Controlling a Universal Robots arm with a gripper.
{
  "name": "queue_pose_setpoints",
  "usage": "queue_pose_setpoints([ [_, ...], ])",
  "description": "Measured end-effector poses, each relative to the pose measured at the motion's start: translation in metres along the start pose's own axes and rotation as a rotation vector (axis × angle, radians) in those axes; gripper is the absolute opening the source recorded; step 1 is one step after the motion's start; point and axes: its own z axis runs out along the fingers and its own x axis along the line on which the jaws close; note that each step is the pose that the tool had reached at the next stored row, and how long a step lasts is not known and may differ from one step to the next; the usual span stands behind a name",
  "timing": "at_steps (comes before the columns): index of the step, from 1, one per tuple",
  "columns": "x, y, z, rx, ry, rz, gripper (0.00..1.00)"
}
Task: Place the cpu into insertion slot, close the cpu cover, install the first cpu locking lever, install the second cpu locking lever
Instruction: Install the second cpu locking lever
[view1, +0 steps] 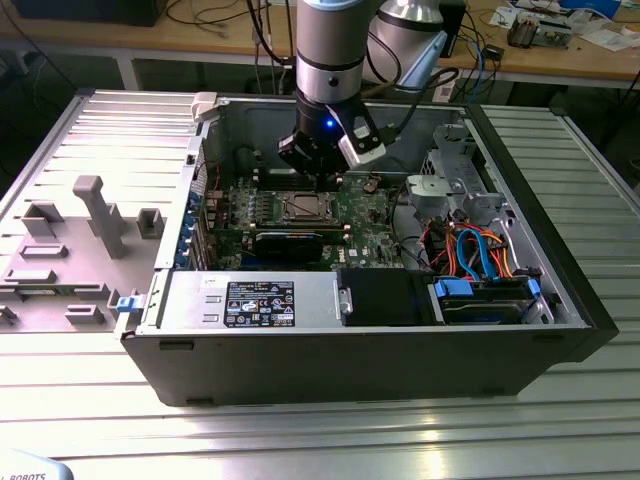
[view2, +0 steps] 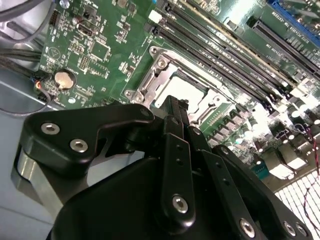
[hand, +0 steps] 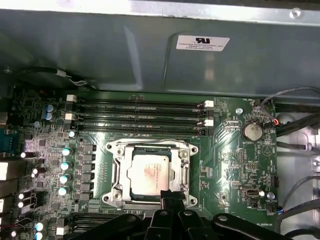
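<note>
The cpu (hand: 150, 172) lies flat in the insertion slot (hand: 192, 150) on the green board, silver top up. The cpu cover (hand: 121, 175) lies down around it, with the chip showing through its window. My gripper (hand: 170, 194) hovers just off one edge of the socket, its black fingers (view2: 172, 120) pressed together with nothing between them. In the second wrist view the fingertips sit at the near edge of the socket. In the exterior view the gripper (view1: 318, 175) hangs above the socket (view1: 303, 208) inside the open case. I can make out a locking lever along one side of the socket, but I cannot make out the other.
Long black memory slots (hand: 140, 115) run beside the socket, and a coin battery (hand: 251, 131) sits nearby. The grey case wall (hand: 150, 50) rises behind the board. A drive cage with blue and orange cables (view1: 480, 255) and a labelled power supply (view1: 260, 303) fill the case front.
</note>
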Motion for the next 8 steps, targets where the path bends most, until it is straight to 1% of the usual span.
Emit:
queue_pose_setpoints([
  [3,-0.0003,0.0009,-0.0076,0.0001,0.0,0.0,0.11],
  [4,-0.0003,0.001,-0.009,0.0003,0.0001,0.0,0.11],
  [8,-0.0004,0.0011,-0.0094,0.0003,-0.0001,0.0,0.11],
])
